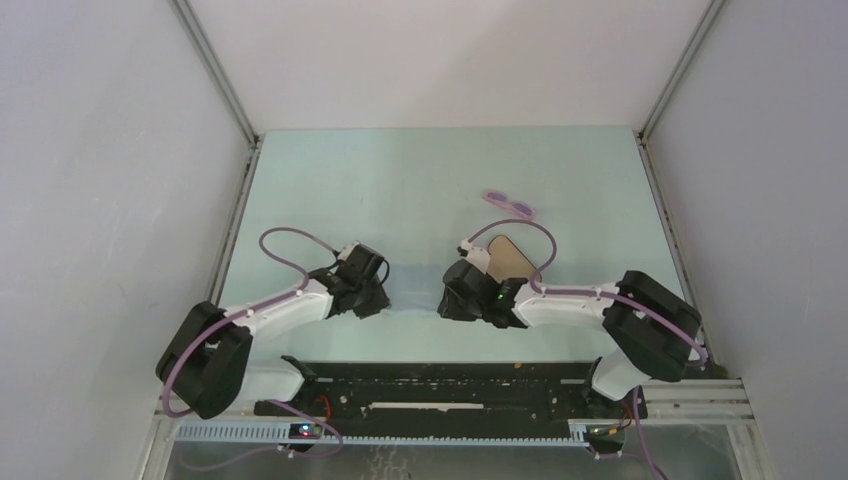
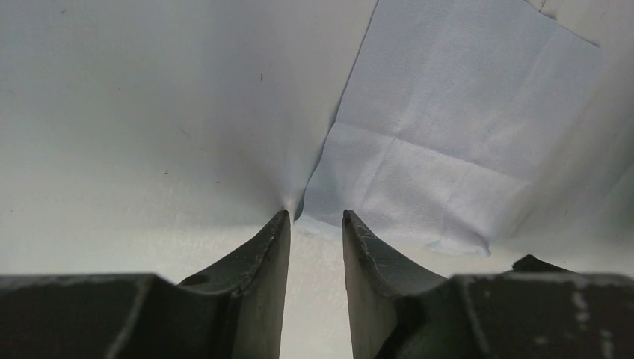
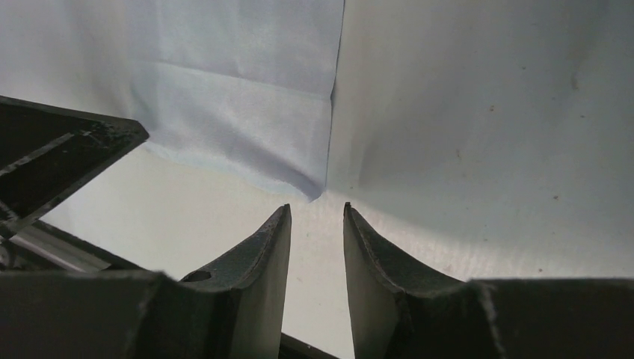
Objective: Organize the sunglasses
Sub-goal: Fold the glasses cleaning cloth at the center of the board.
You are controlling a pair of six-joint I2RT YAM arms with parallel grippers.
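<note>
Left hand [image 2: 314, 217]: low over the bench [image 1: 350, 180], jaws a narrow gap apart, tips at a corner of the cloth [image 2: 448, 149]; I cannot tell whether it is pinched.
Right hand [image 3: 317, 211]: like gap, tips at another corner of the cloth; grip, again, I cannot tell.
Case [image 1: 512, 262]: black, tan lining showing, just beyond my right hand and partly hidden by it.
Sunglasses [image 1: 510, 205]: purple, lying on the bench just beyond the case, apart from it and from both hands.
</note>
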